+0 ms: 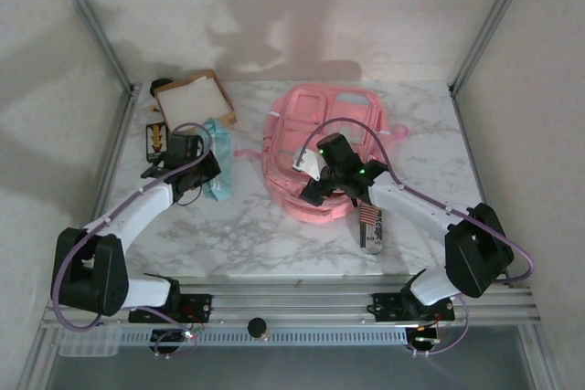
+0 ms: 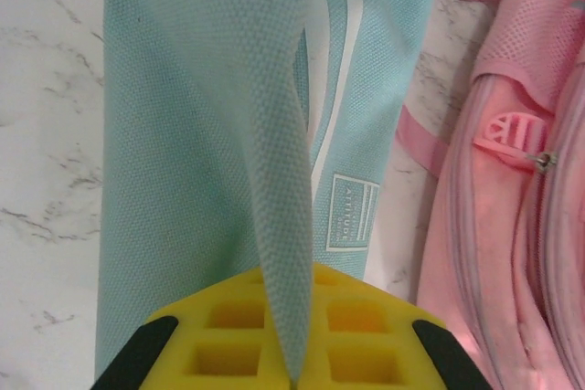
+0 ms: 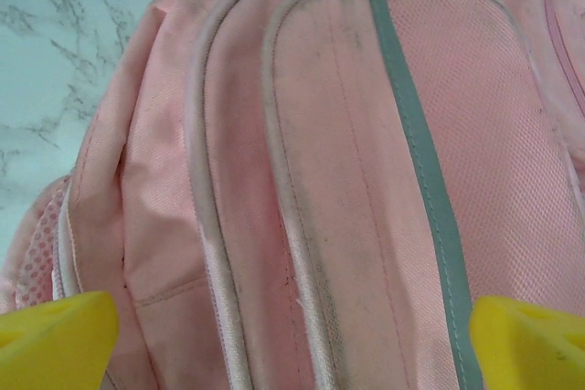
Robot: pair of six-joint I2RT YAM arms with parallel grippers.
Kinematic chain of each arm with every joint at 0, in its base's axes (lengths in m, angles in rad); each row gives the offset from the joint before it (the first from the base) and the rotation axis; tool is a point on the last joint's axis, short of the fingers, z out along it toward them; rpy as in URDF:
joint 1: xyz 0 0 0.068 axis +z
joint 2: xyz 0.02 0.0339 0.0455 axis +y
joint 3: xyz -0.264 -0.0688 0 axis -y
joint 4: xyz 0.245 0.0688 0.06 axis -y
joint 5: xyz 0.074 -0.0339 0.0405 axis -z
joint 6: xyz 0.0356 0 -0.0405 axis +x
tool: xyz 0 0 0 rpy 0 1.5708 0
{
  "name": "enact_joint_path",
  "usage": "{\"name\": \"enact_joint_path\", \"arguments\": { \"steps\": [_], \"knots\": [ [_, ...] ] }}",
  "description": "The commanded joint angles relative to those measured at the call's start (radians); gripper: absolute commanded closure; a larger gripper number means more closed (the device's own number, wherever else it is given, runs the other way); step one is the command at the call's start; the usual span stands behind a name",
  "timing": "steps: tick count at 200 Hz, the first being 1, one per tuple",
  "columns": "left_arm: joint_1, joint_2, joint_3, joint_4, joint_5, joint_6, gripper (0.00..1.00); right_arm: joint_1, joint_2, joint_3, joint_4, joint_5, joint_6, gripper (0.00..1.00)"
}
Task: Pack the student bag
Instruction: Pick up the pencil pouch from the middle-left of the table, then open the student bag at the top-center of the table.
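**Blue pouch pinched, pink bag waiting**

The left jaws were closed on a fold of the blue pouch (image 2: 174, 134), with the student bag (image 1: 315, 116) just beside them on the counter (image 1: 247, 235). The right jaws were wide open, right above the front pocket (image 3: 347, 180) of the bag. The bag looked unzipped to me, so the right jaws should grip its flap and lift it open slowly, while the left ones grip the pouch tight.

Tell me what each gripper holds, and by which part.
Left gripper pinches the light-blue pencil pouch by a raised fabric fold; right gripper holds nothing.
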Motion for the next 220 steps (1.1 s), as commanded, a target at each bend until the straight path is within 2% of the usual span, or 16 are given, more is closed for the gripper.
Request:
{"name": "enact_joint_path", "arguments": {
  "steps": [1,11,25,59,67,79,93,109,122,134,155,179,202,220],
  "knots": [
    [0.002,-0.047,0.004,-0.024,0.043,-0.016,1.0,0.002,0.006,-0.016,-0.023,-0.019,-0.073,0.01],
    [0.003,-0.06,0.001,-0.017,0.063,-0.019,1.0,0.0,0.019,-0.023,-0.01,0.016,-0.082,0.01],
    [0.004,-0.068,0.003,-0.024,0.065,-0.026,1.0,-0.007,0.043,-0.032,0.05,0.128,-0.092,0.01],
    [0.002,-0.088,0.002,-0.022,0.096,-0.041,1.0,-0.037,0.07,-0.029,0.116,0.124,-0.167,0.01],
    [0.003,-0.093,0.001,-0.023,0.095,-0.044,1.0,-0.051,0.083,-0.018,0.13,0.157,-0.174,0.05],
    [0.003,-0.104,-0.001,-0.02,0.106,-0.052,1.0,-0.056,0.09,0.008,0.156,0.197,-0.176,0.15],
    [0.003,-0.121,-0.005,-0.009,0.139,-0.066,1.0,-0.056,0.084,0.056,0.149,0.177,-0.165,0.29],
    [0.003,-0.147,-0.007,-0.008,0.17,-0.083,1.0,-0.057,0.09,0.105,0.131,0.162,-0.138,0.55],
    [0.004,-0.181,-0.016,0.01,0.204,-0.11,1.0,-0.058,0.116,0.141,0.104,0.17,-0.124,0.83],
    [0.002,-0.216,-0.037,0.052,0.254,-0.155,1.0,-0.058,0.147,0.204,0.047,0.133,-0.08,1.0],
    [-0.002,-0.28,-0.075,0.154,0.345,-0.259,1.0,-0.056,0.183,0.299,-0.006,0.042,0.047,1.0],
    [-0.047,-0.358,-0.134,0.324,0.383,-0.421,1.0,-0.056,0.195,0.364,-0.034,-0.019,0.173,1.0],
    [-0.108,-0.401,-0.185,0.429,0.333,-0.556,1.0,-0.058,0.198,0.407,-0.056,-0.011,0.211,1.0],
    [-0.172,-0.403,-0.236,0.512,0.253,-0.676,1.0,-0.058,0.196,0.444,-0.057,0.021,0.231,1.0]
  ]
}}
